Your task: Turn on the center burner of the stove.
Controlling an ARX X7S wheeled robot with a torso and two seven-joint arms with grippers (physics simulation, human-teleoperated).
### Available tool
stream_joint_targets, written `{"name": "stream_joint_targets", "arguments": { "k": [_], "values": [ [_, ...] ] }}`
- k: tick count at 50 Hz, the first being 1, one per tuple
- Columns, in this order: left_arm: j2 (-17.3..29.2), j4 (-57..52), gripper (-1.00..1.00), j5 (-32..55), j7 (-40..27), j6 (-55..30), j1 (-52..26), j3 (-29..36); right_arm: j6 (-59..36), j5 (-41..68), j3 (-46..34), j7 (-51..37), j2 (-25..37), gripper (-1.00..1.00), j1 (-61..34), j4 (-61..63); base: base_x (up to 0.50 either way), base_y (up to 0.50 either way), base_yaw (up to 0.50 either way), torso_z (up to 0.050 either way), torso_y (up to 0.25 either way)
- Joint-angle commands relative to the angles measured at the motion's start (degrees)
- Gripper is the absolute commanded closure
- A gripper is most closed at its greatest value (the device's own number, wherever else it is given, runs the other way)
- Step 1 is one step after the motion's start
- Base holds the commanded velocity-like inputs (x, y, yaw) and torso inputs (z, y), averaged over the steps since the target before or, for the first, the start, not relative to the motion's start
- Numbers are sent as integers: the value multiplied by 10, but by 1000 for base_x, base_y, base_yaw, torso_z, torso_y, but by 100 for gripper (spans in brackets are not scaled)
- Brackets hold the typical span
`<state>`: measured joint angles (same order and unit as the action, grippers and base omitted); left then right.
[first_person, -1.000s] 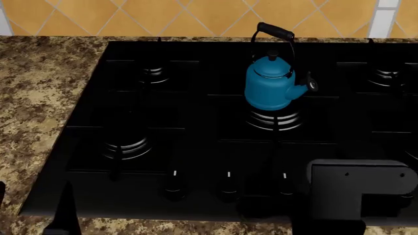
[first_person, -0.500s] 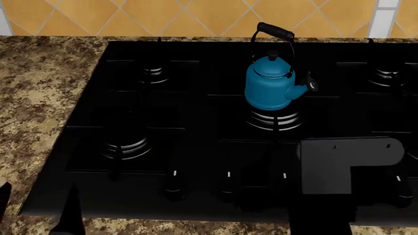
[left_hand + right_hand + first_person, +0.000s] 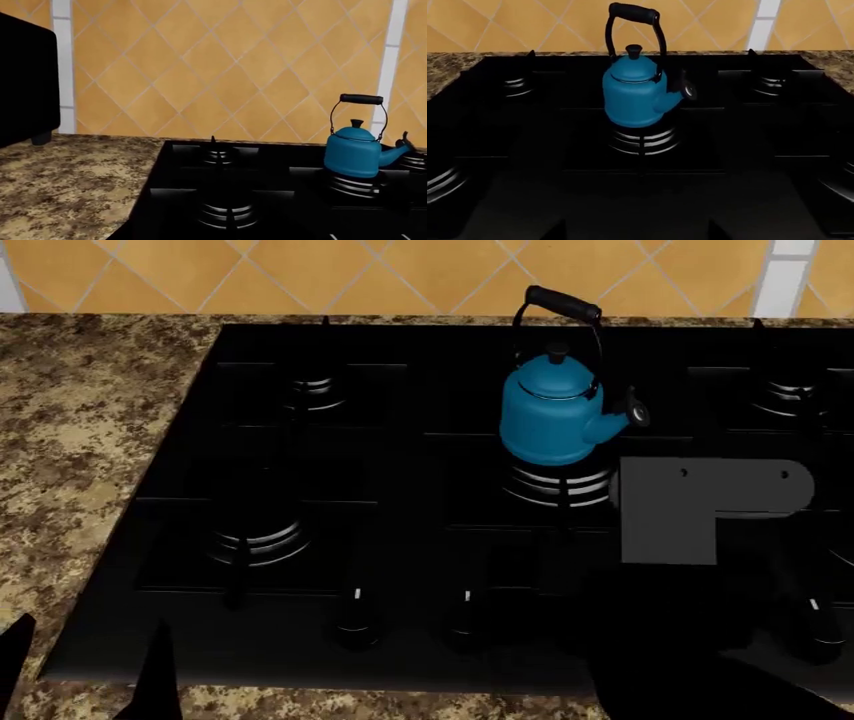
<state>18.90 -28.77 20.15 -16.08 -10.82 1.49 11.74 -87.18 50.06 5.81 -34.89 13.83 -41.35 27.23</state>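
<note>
The right arm's fingers are hidden, their spread untellable, above the wide black glass stove [image 3: 400, 540], nearer its knob row than the left arm's.

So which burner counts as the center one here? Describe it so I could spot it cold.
Start from the stove, the wide black glass cooktop set into the speckled stone counter. The center burner sits in the middle of it. Unlike the smaller bare burners around it, it has wide stacked silver rings and a blue kettle standing on it.
</note>
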Motion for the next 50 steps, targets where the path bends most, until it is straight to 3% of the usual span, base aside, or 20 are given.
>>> {"name": "stream_joint_targets", "arguments": {
  "k": [1,16,20,50],
  "values": [
    [2,5,-100,-10,-3,7,1,6,-23,60,-15,-59,21,-100,-32,-69,0,0,0,0,0],
    [6,-5,-100,-12,-10,-1,2,10,-14,181,-48,-158,60,-100,-38,-139,0,0,0,0,0],
    [6,-4,-100,-7,-8,1,1,10,5,204,-23,-146,42,-100,-38,-186,0,0,0,0,0],
    [10,2,-100,-12,-14,6,0,17,31,210,-69,-143,63,-100,-48,-217,0,0,0,0,0]
  ]
}}
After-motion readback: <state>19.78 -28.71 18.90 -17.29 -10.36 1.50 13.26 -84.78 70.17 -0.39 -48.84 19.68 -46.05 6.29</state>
